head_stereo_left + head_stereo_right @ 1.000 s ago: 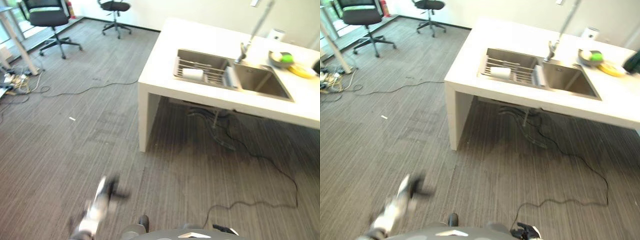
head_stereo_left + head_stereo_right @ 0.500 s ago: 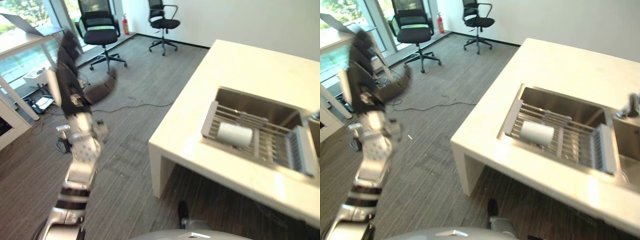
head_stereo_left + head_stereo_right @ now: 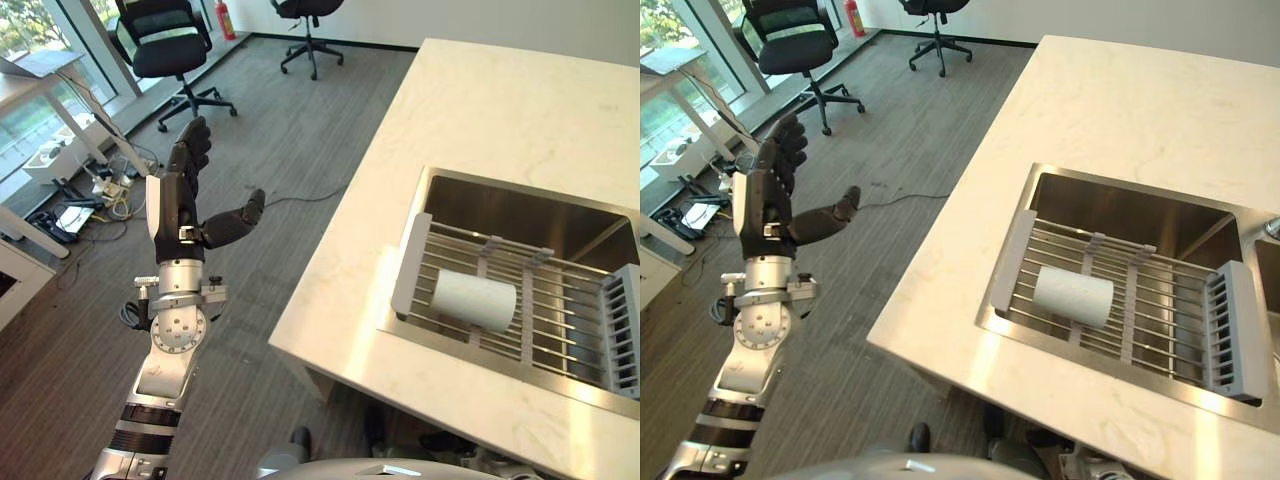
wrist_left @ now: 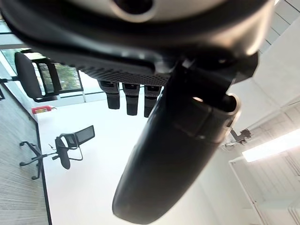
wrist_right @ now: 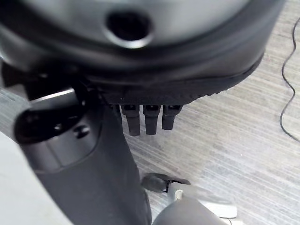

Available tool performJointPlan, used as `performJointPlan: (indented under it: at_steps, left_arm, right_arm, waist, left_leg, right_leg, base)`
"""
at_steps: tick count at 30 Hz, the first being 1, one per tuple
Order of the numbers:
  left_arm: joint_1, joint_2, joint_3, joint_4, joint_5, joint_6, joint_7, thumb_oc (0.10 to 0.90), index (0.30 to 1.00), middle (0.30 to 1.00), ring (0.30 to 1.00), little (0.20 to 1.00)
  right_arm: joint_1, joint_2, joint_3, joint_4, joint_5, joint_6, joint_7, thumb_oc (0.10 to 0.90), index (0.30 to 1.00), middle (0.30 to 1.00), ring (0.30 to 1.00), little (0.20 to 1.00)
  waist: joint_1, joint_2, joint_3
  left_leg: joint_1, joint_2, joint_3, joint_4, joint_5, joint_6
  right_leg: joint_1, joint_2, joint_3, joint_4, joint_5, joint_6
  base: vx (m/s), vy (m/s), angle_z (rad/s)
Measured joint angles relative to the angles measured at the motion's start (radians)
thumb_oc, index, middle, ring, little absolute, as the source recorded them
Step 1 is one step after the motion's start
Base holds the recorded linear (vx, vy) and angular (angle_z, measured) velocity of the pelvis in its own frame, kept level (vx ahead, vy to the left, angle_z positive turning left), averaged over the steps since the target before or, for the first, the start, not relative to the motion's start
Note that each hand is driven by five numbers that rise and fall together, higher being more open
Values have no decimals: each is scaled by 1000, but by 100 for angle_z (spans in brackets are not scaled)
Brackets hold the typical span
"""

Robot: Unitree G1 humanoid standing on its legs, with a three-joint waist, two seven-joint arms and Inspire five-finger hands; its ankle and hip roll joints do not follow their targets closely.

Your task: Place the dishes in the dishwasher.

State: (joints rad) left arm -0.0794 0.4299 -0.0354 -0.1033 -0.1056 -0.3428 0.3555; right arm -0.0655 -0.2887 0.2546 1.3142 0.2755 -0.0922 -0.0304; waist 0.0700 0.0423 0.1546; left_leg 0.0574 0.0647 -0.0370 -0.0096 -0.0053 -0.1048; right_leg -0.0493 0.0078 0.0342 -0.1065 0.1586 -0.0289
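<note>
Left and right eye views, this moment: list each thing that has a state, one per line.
Left hand: raised over the floor, fingers straight, open, holding nothing.
Right hand: open, holding nothing, above the floor.
White cup: lying on its side on the rack.
Rack: set across the sink.
Sink: no water visible.
Office chair: upright, unoccupied.

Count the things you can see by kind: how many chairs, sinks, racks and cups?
Office chairs: 2 (one near, one farther)
Sink basins: 2
Metal racks in the sink: 1
White cups lying on the rack: 1
Total: 6
</note>
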Motion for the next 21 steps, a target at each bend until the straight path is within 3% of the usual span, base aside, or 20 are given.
performJointPlan:
  at_steps: [2, 3, 4, 5, 7, 8, 12, 13, 16, 17, 18, 19, 21]
  left_arm:
    - [-3, 17, -4, -22, 6, 0, -6, 800, 900, 900, 900, 900]
    - [-4, 20, -8, -34, 11, 0, -17, 800, 900, 900, 900, 900]
    - [-4, 20, -17, -36, 10, -3, -16, 800, 900, 900, 900, 900]
    - [-10, 20, -30, -35, 10, -3, -22, 800, 900, 900, 900, 900]
    - [-30, 26, -59, -38, 8, -2, -42, 800, 900, 900, 900, 900]
    - [-42, 45, -121, -69, -8, 4, -70, 800, 900, 900, 900, 900]
    - [-49, 134, -212, -152, -2, 9, -151, 800, 900, 900, 900, 900]
    - [-55, 210, -216, -181, 8, 8, -178, 800, 900, 900, 900, 900]
    - [-93, 217, -236, -171, 23, 26, -214, 800, 900, 900, 900, 900]
    - [-110, 219, -246, -171, 24, 27, -222, 800, 900, 900, 900, 900]
    - [-177, 194, -300, -168, 15, 48, -235, 800, 900, 900, 900, 900]
    - [-203, 190, -327, -171, 15, 50, -253, 800, 900, 900, 900, 900]
    - [-211, 226, -339, -214, 21, 63, -294, 800, 900, 900, 900, 900]
  right_arm:
    - [-2, 2, 1, -2, 0, -3, -1, 800, 900, 900, 900, 900]
    - [2, 1, 1, -1, 1, -1, -1, 800, 900, 900, 900, 900]
    - [5, -1, -1, -5, 1, -2, -1, 800, 900, 900, 900, 900]
    - [12, -2, 0, -6, 1, -1, -1, 800, 900, 900, 900, 900]
    - [10, 21, -2, -2, 1, 3, -2, 800, 900, 900, 900, 900]
    - [39, 47, -14, -7, 4, 4, -2, 800, 900, 900, 900, 900]
    - [53, 76, -44, -8, 10, 8, -3, 800, 900, 900, 900, 900]
    - [17, 83, -38, -6, 8, 9, -3, 800, 900, 900, 900, 900]
    - [28, 59, -37, -10, 2, 18, -3, 800, 900, 900, 900, 900]
    - [43, 53, -36, -10, 2, 23, -1, 800, 900, 900, 900, 900]
    - [69, 54, -37, 16, 1, 27, 6, 800, 900, 900, 900, 900]
    - [84, 59, -39, 19, 1, 39, 9, 800, 900, 900, 900, 900]
    - [104, 63, -37, 26, -1, 41, 10, 800, 900, 900, 900, 900]
  waist:
    - [1, -30, 16]
    - [-6, -53, 23]
    - [-18, -42, 15]
    - [-36, -37, 7]
    - [-53, -74, 6]
    - [-85, -112, -4]
    - [-94, -159, -3]
    - [-77, -141, 11]
    - [-74, -97, 20]
    - [-77, -96, 21]
    - [-66, -88, 24]
    - [-55, -85, 21]
    - [-33, -94, 8]
  left_leg:
    - [-31, -41, -58, 74, -18, -23]
    - [-61, -77, -102, 189, -94, -12]
    - [-70, -82, -113, 208, -124, 18]
    - [-49, -82, -112, 153, -132, 78]
    - [-33, -126, -99, 92, -99, 112]
    - [-31, -173, -96, 57, -46, 149]
    - [-39, -208, 10, 34, -19, 193]
    - [-43, -167, 105, 28, -24, 217]
    - [-26, -117, 140, 15, -16, 211]
    - [-22, -119, 137, 13, -15, 212]
    - [-24, -117, 128, 16, -6, 214]
    - [-23, -121, 114, 15, -3, 213]
    - [-26, -141, 123, 10, 2, 216]
  right_leg:
    - [-4, -38, 9, 0, -7, 14]
    - [-17, -71, 14, 0, 23, 45]
    - [-20, -74, 19, 6, 28, 57]
    - [-40, -76, 23, 6, 24, 71]
    - [-57, -117, 51, 7, 20, 100]
    - [-81, -156, 72, 8, 28, 136]
    - [-145, -195, 85, 22, -53, 224]
    - [-197, -203, -59, 68, -124, 264]
    - [-180, -203, -207, 160, -94, 276]
    - [-161, -216, -209, 200, -96, 274]
    - [-140, -200, -67, 422, -167, 272]
    - [-112, -184, -23, 487, -196, 274]
    - [8, -201, -36, 385, -211, 273]
  base:
    - [-173, 127, -31]
    - [-167, 181, -42]
    - [-132, 222, -41]
    - [-113, 194, -32]
    - [-157, 219, -34]
    - [-177, 197, -30]
    - [-219, 131, -80]
    - [-204, 107, -156]
    - [-170, 23, -84]
    - [-188, -37, -9]
    - [-125, -89, 30]
    - [-112, -79, 34]
    - [-125, -76, -3]
